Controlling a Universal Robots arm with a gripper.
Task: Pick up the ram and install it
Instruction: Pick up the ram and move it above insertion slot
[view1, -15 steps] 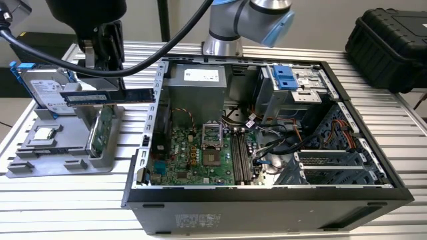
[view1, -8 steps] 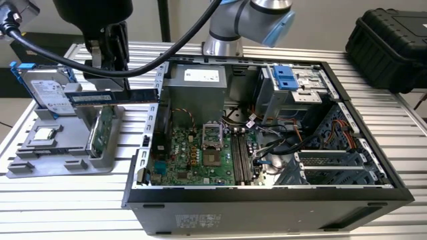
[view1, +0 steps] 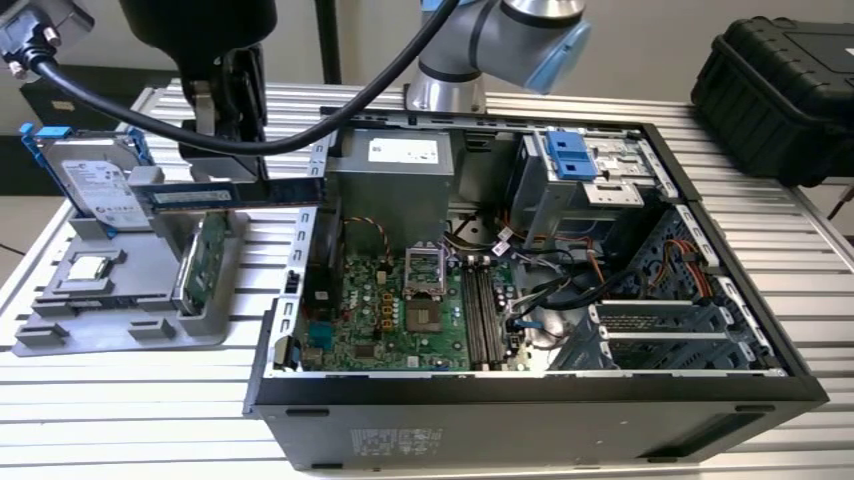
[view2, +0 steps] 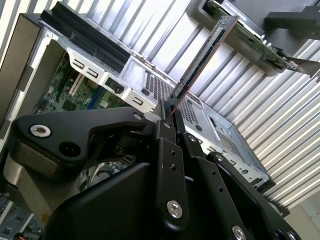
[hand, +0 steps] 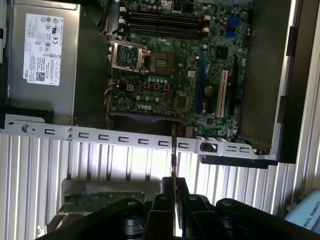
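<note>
Gripper (view2: 167, 112) clamps ram (view1: 187, 194); long, thin, blue-green, edge-on.

The ram (view2: 200, 63) — its middle held between fingers (view2: 167, 150).

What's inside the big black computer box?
A green board with long slots, a silver power box, a drive cage and cables. The power box and cage hide what lies under them. The ram is outside, in the gripper.

Thin blue-green ram (view1: 238, 192), horizontal on edge, aloft beside the open computer case (view1: 534, 390)
</note>
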